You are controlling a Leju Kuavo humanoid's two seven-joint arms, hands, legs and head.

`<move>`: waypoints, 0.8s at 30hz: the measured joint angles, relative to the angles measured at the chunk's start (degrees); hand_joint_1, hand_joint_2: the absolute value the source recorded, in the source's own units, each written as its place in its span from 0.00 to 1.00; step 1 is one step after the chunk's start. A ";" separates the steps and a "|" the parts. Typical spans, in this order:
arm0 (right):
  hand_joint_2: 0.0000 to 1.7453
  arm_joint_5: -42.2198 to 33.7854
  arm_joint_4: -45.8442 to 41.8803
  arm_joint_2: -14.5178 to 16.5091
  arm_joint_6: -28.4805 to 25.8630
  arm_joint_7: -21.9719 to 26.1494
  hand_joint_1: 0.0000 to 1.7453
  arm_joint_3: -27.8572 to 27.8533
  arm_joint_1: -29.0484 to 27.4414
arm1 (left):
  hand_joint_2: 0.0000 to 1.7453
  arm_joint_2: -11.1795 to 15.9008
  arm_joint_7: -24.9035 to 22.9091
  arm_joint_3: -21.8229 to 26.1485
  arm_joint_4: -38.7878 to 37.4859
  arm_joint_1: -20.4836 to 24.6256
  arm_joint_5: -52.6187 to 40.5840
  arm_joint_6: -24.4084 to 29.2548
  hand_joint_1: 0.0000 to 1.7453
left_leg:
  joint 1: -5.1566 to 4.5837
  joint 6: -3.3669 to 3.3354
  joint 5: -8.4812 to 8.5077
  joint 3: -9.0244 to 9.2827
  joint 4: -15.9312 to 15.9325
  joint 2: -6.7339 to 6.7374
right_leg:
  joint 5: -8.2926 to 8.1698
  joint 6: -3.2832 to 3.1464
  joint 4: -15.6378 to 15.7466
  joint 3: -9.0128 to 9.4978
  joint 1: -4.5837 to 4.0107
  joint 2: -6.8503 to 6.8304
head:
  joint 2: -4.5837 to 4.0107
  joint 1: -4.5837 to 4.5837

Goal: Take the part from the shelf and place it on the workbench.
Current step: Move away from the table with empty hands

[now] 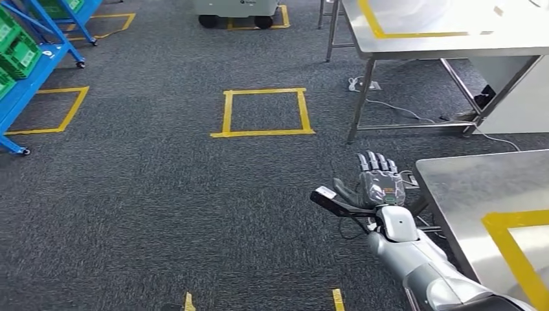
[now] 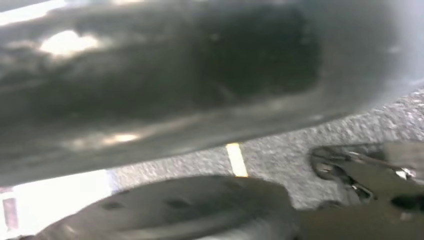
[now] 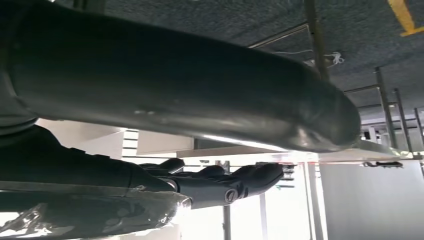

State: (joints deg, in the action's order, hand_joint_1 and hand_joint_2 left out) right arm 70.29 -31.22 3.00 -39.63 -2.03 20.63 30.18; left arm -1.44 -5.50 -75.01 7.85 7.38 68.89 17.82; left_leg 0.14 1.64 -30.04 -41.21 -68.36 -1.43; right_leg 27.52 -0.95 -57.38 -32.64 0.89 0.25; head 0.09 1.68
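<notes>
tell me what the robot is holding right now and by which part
Nothing visible. The right hand is stretched flat over the carpet beside the steel workbench, fingers extended with no part in them. The left hand cannot be told.

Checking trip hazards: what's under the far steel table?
Under the far steel table: a white power strip and cables trailing across the carpet, plus a white cabinet. The tabletop hides anything further back.

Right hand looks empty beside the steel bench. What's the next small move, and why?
Probably turn left toward the blue shelf with green bins. The right hand has fingers stretched out with nothing in them, and the workbench beside it shows no part, so the pickup seems not yet done.
</notes>
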 joint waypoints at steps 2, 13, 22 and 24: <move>0.00 -0.05 0.12 -0.35 0.00 -0.24 0.00 -0.51 -0.56 | 0.00 -0.09 0.02 0.00 0.00 -0.01 0.01 -0.01 0.00 | 0.17 0.12 -1.28 -2.44 -4.86 0.77 | 0.23 -0.17 -0.04 0.09 -0.31 -1.82 | 0.00 -0.01; 0.00 0.56 1.17 -1.52 -0.09 -1.44 0.00 -4.13 -3.30 | 0.00 0.01 0.03 0.00 -0.01 -0.20 0.78 0.30 0.00 | -0.70 -2.81 5.75 7.21 12.41 2.56 | 3.87 1.99 -3.12 0.24 -0.87 -4.31 | 0.00 -0.39; 0.00 0.43 3.49 -2.62 -0.17 -1.62 0.00 -7.84 -7.06 | 0.00 -0.32 -0.01 -0.01 -0.02 -0.17 1.23 0.45 0.00 | -0.47 -2.40 5.36 7.13 11.64 -4.28 | 0.57 2.88 -2.96 -1.82 0.41 2.90 | 0.00 -0.83; 0.00 0.00 3.92 -2.68 -0.17 -1.90 0.00 -8.97 -7.70 | 0.00 -0.33 0.03 -0.02 -0.02 -0.11 1.56 0.51 0.00 | -0.38 -1.78 5.39 6.66 11.28 -5.44 | 0.50 2.50 -1.08 -0.66 0.42 3.70 | 0.00 -0.83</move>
State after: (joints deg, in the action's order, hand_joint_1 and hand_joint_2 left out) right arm 70.30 -27.30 0.32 -39.80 -3.93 11.65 22.48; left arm -1.77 -5.48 -75.03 7.82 7.27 70.46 18.33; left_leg -0.24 -0.14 -24.65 -34.54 -57.08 -6.87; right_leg 28.02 1.55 -58.46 -33.30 1.31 3.95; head 0.09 0.85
